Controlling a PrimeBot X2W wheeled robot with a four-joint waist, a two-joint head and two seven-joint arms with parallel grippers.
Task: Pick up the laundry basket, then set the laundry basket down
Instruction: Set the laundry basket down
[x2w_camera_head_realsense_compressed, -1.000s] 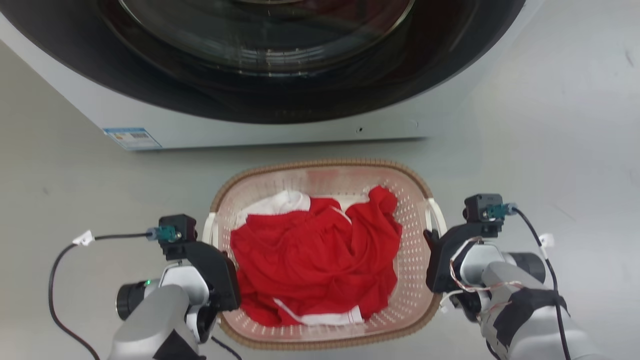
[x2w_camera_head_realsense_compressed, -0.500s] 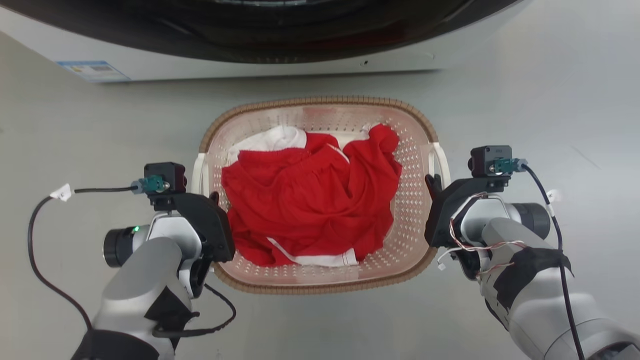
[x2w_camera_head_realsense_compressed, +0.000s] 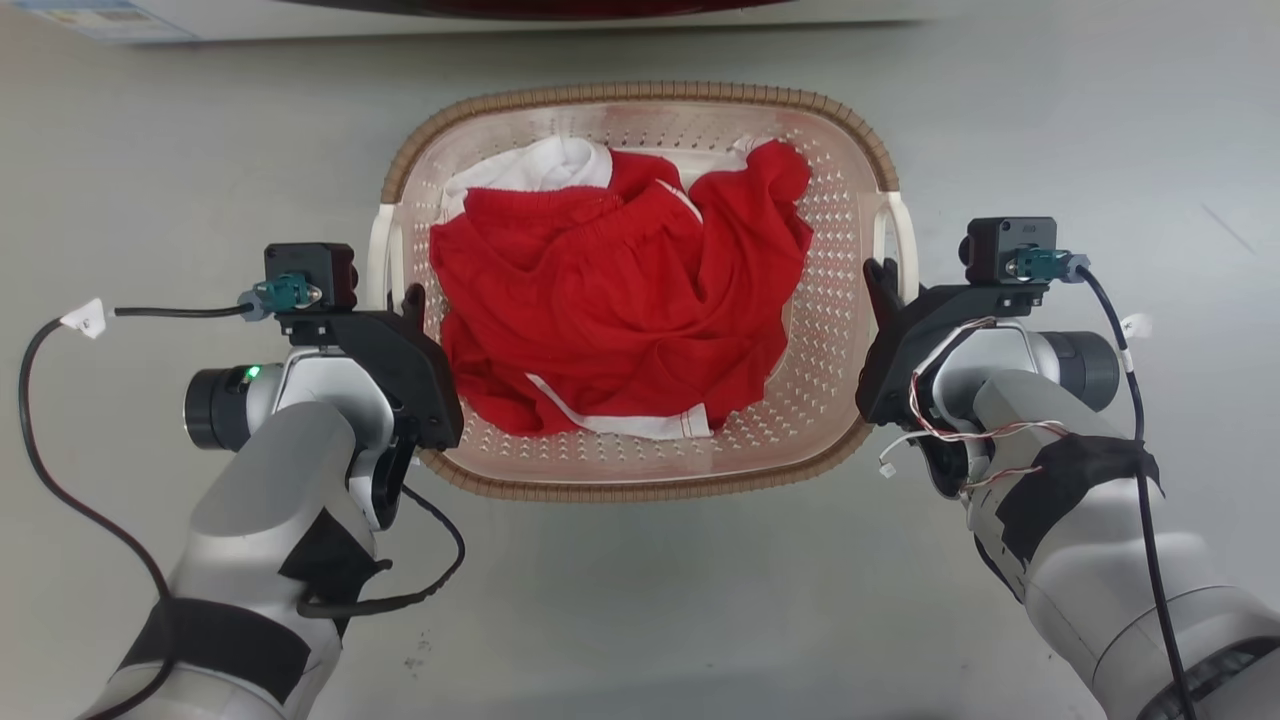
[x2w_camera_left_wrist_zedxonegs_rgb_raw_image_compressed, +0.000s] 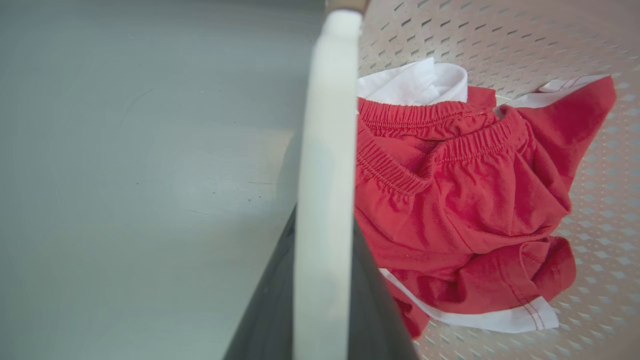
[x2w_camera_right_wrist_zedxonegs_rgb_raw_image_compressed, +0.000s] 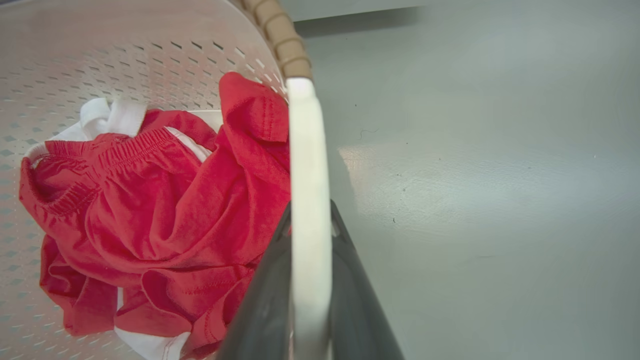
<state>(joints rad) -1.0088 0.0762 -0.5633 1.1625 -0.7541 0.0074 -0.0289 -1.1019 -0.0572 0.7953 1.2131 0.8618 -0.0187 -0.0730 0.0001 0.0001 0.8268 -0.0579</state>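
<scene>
While basket (x2w_camera_head_realsense_compressed: 640, 92) lies centred between arms, red clothes (x2w_camera_head_realsense_compressed: 620, 300) inside, long axis runs arm to arm. Left gripper (x2w_camera_head_realsense_compressed: 408, 300) clamps left handle (x2w_camera_head_realsense_compressed: 377, 250); right gripper (x2w_camera_head_realsense_compressed: 880, 282) clamps right handle (x2w_camera_head_realsense_compressed: 905, 240). Both equally near. Clearance from floor (x2w_camera_head_realsense_compressed: 640, 600): cannot tell. Next move likely releases both handles.

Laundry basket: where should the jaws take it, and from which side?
Grip the laundry basket by its two white side handles, left gripper from its left, right gripper from its right. The left handle and right handle are thin loops standing off the rim, slim enough to sit between the jaws.
</scene>
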